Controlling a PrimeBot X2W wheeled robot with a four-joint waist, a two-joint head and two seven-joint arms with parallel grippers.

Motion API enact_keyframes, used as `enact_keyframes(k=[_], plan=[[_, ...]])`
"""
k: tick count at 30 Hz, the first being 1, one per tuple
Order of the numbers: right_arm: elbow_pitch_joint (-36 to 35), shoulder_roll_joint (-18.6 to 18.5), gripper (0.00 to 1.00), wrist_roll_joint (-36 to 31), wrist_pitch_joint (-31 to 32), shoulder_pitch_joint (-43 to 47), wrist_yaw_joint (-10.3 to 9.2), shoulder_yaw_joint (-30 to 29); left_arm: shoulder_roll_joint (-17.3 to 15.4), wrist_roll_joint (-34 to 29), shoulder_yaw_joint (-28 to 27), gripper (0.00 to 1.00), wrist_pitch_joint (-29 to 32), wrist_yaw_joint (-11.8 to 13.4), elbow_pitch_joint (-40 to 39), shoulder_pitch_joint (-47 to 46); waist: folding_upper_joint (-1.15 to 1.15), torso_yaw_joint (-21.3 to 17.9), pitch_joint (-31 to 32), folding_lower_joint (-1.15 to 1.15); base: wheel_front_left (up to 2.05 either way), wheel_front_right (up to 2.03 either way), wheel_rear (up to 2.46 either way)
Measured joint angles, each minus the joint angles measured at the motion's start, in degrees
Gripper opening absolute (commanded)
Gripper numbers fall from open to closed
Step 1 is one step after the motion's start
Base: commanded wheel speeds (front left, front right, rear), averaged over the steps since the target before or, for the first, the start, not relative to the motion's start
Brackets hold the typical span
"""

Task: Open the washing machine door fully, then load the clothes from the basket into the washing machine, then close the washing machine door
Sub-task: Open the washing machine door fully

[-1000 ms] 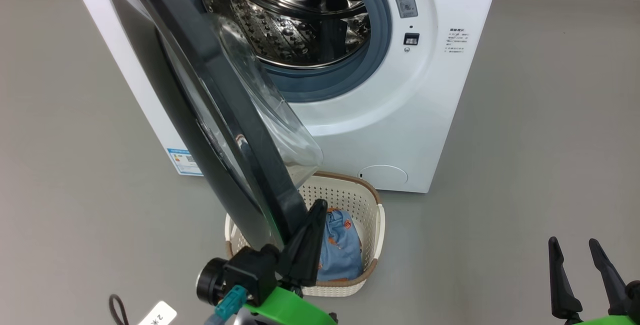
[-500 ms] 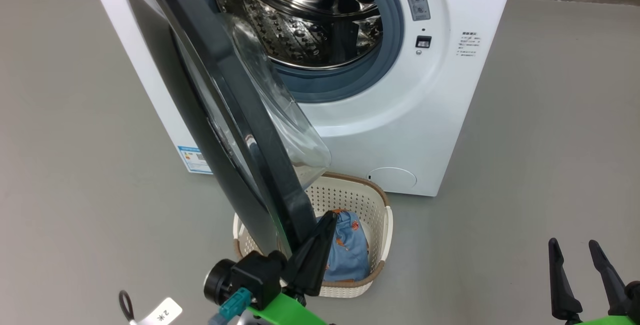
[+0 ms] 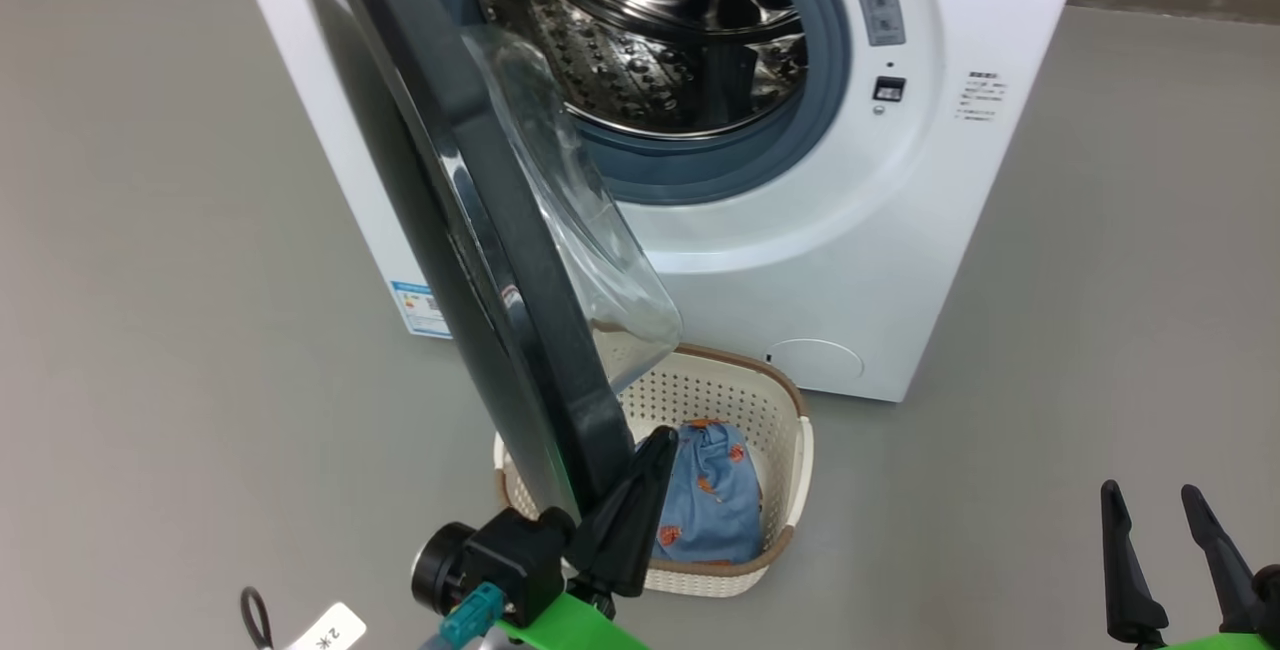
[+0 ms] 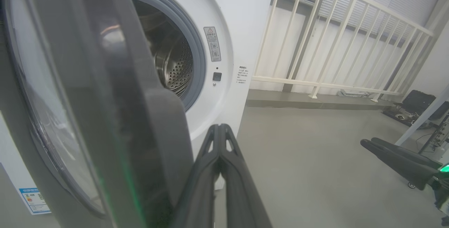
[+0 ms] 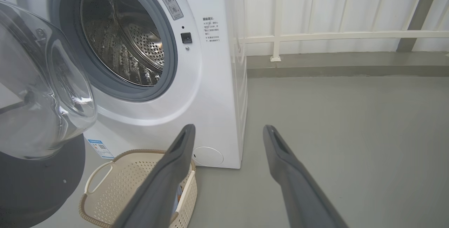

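Head view has the large round glossy black washing machine door [image 3: 470, 190] standing edge-on across the left centre of the frame, swung out from the big white front-loading washing machine [image 3: 820, 270] at the top. The left gripper [image 3: 650, 465], its two long dark fingers pressed together on nothing, leans against the door's lower rim at bottom centre. Compared with a second ago the whole picture has slid right, so the camera has turned. Even so, the door seems to have swung a little further from the opening, baring more of the perforated steel drum [image 3: 650, 30]. I judge the opening nearly done, not fully. The light blue printed clothes [image 3: 715, 500] lie untouched in the small cream-white perforated plastic basket [image 3: 790, 400] on the floor under the door. The right gripper [image 3: 1150, 495] waits at lower right, fingers spread, empty.
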State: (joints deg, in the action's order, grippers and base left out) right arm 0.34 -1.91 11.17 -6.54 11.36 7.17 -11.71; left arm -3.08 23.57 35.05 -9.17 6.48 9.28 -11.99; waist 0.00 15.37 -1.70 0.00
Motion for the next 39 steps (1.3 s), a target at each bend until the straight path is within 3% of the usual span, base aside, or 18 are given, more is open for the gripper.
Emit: enact_keyframes(k=[23, 39], plan=[[1.07, 0.00, 1.00, 0.04, 0.43, 0.00, 0.00, 0.13, -3.18, -0.48, -0.25, 0.00, -0.63, 4.01, -3.77, 1.73, 0.00, 6.02, -0.15, 0.00, 0.00, 0.00, 0.00], [1.26, 0.00, 1.00, 0.04, 0.93, 0.03, 0.00, 0.26, -5.64, -0.23, -4.37, 0.00, -0.67, 8.01, -6.11, 4.22, 0.00, 9.53, 0.50, 0.00, 0.00, 0.00, 0.00]])
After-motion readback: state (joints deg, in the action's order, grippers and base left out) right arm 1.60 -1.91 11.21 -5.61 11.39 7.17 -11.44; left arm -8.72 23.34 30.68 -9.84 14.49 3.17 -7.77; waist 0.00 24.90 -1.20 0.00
